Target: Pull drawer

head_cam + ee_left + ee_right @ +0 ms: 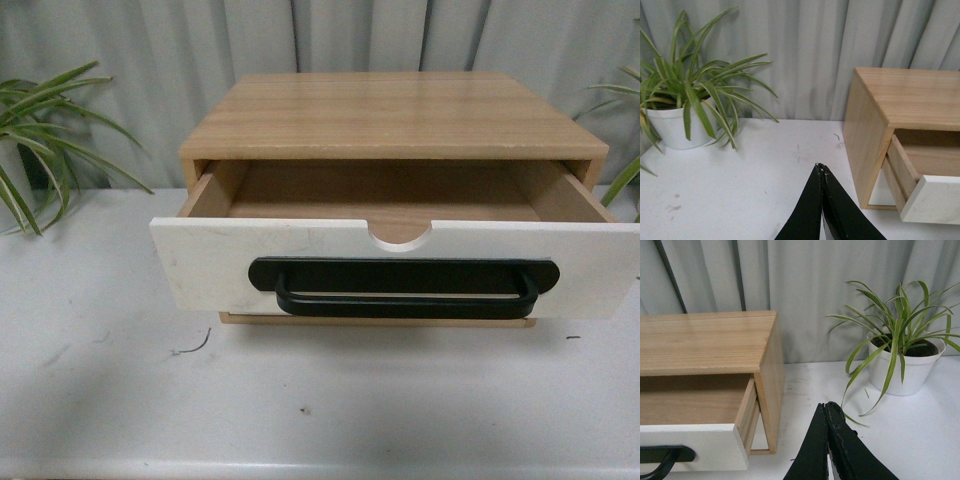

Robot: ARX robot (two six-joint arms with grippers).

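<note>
The left pincer [821, 170] and right pincer [826, 409] are both clenched on nothing, each beside the box [390, 115] on the counter [100, 400]. The drawer [200, 265] stands well out of it. For more pull, I would grip the handle [403, 288] mid-bar and draw straight.

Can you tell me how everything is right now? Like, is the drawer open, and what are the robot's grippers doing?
drawer: open, pulled partway out; the inside that shows is empty.
handle: free, nothing touching it.
left gripper: shut, holding nothing, off to the side of the drawer.
right gripper: shut, holding nothing, off to the other side.
left plant: upright in its white pot.
right plant: upright in its white pot.
</note>
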